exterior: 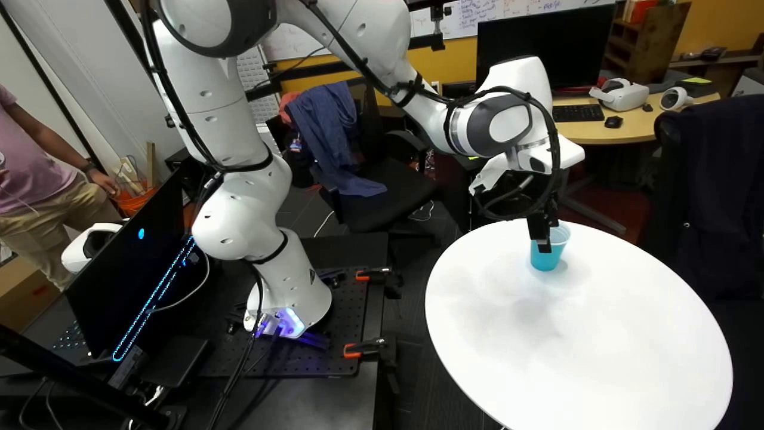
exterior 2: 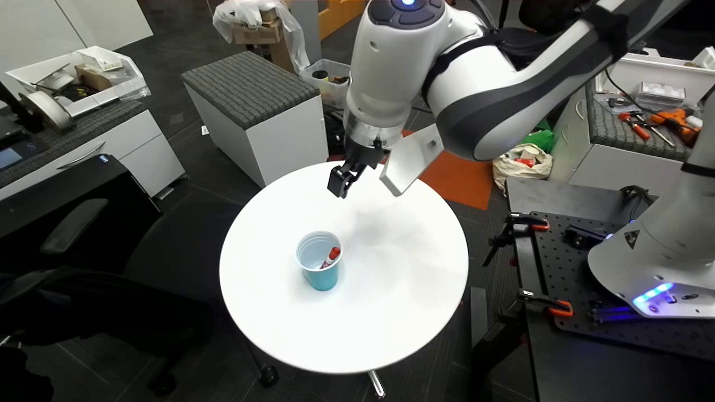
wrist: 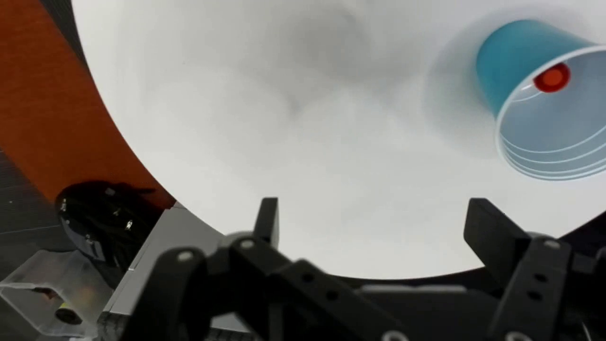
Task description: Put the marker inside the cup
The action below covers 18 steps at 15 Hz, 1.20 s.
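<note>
The turquoise cup [exterior 2: 320, 279] stands upright on the round white table. It also shows in the wrist view [wrist: 516, 61] at the upper right, and in an exterior view [exterior: 544, 258] partly behind the gripper. The red marker [exterior 2: 331, 257] is inside the cup, leaning against its wall with the red cap up. Its red end shows inside the rim in the wrist view [wrist: 552, 78]. My gripper [wrist: 371, 213] is open and empty, its fingers wide apart. It is above the table, to the side of the cup and apart from it; it shows in both exterior views [exterior: 542, 239] [exterior 2: 338, 187].
The round white table [exterior 2: 402, 329] carries the cup. A chair [exterior 2: 72, 234] stands close beside it, and a grey-topped cabinet [exterior 2: 251, 89] is beyond its far edge. The arm's black bench [exterior: 298, 400] has orange-tipped clamps [exterior: 364, 349] at its edge. A person [exterior: 36, 161] stands behind a monitor.
</note>
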Each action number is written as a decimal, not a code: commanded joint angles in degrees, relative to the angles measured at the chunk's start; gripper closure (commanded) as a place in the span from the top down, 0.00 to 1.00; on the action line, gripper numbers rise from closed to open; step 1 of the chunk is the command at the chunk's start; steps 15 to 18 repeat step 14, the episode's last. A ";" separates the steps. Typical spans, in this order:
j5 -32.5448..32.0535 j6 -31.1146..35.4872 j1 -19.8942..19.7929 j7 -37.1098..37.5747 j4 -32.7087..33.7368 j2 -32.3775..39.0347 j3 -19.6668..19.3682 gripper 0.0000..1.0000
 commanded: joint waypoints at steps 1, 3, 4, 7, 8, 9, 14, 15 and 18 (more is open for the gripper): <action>10.67 -1.31 -3.54 -16.03 -1.71 -3.60 0.43 1.00; 16.48 -2.74 -0.68 -23.98 -0.94 -4.37 -3.92 1.00; 18.48 -3.33 -0.50 -27.07 -0.60 -4.67 -4.84 1.00; 18.71 -1.91 0.24 -27.70 -0.12 -3.45 -6.59 1.00; 19.02 -2.17 0.15 -28.40 -0.11 -3.76 -6.79 1.00; 19.03 -2.28 0.16 -28.50 -0.11 -3.92 -6.82 1.00; 19.04 -2.33 0.48 -28.50 -0.11 -3.96 -6.74 1.00; 19.04 -2.33 0.48 -28.50 -0.11 -3.96 -6.74 1.00; 19.04 -2.33 0.48 -28.50 -0.11 -3.96 -6.74 1.00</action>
